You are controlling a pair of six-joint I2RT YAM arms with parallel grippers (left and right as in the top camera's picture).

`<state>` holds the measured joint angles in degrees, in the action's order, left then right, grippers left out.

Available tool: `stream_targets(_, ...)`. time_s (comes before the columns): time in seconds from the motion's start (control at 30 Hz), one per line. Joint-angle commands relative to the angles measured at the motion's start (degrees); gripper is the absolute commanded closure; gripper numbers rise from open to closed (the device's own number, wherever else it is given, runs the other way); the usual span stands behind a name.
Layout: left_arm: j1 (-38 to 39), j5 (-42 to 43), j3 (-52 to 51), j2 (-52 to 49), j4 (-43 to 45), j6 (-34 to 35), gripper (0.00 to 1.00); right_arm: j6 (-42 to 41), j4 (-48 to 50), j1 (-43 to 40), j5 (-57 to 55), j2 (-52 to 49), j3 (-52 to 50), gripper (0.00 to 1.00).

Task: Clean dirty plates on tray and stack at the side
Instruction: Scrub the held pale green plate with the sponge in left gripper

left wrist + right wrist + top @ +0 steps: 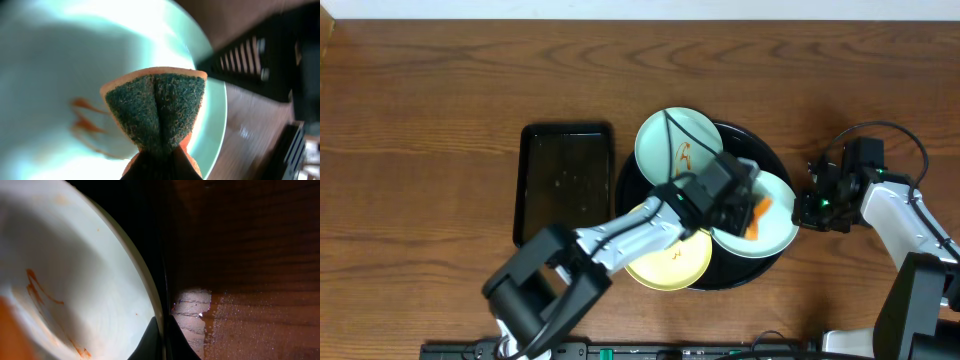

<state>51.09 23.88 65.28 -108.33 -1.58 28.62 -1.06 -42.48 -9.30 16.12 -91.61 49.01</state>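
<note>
Round tray (765, 155) mid-table, crowded by overlapped yellow plate (670, 265), top mint plate (670, 140), right mint plate (780, 235). Rectangular tray (565, 185) just beside; bare table (440, 80) beyond. Sponge (157, 110) clamped in left gripper (160, 167) over smeared right mint plate. Right gripper (163, 330) fingers narrowed, pinched on its rim.

place: robot lab bench | evidence: bare wooden table (420, 100), left arm (620, 235), right arm (898, 212)
</note>
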Motion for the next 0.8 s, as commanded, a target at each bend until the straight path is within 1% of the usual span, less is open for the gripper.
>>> stream_targets(0.0,3.19,0.96,1.2,-2.49,1.22,-2.03,0.93,-0.59,-0.2,0.0,0.02,-0.42,-0.28,0.99)
stream_targets(0.1,4.0,0.87,1.2,-3.96,2.4,-3.19,0.93,-0.59,-0.22,0.0,0.02,-0.42,-0.28,0.99)
stream_targets(0.17,3.98,-0.74,1.2,-4.48,2.6,-3.28,0.92,-0.59,-0.35,0.0,0.28,-0.42,-0.28,0.99)
stream_targets(0.23,3.96,-5.33,1.2,-4.9,2.49,-3.3,0.93,-0.59,-0.44,0.02,0.48,-0.42,-0.28,0.99)
stream_targets(0.37,3.72,-18.86,1.2,-5.2,2.32,-3.28,0.93,-0.59,-0.44,0.02,0.48,-0.42,-0.28,0.99)
stream_targets(0.47,2.67,-24.65,1.2,-5.2,2.34,-3.28,0.93,-0.59,-0.52,0.0,0.48,-0.42,-0.28,0.99)
stream_targets(0.63,-0.26,-24.81,1.46,-5.01,1.81,-3.23,0.92,-0.59,-0.61,0.02,0.48,-0.42,-0.28,0.99)
stream_targets(0.77,-1.92,-22.43,2.56,-4.28,0.37,-2.97,0.93,-0.57,-0.61,0.02,0.46,-0.42,-0.28,0.99)
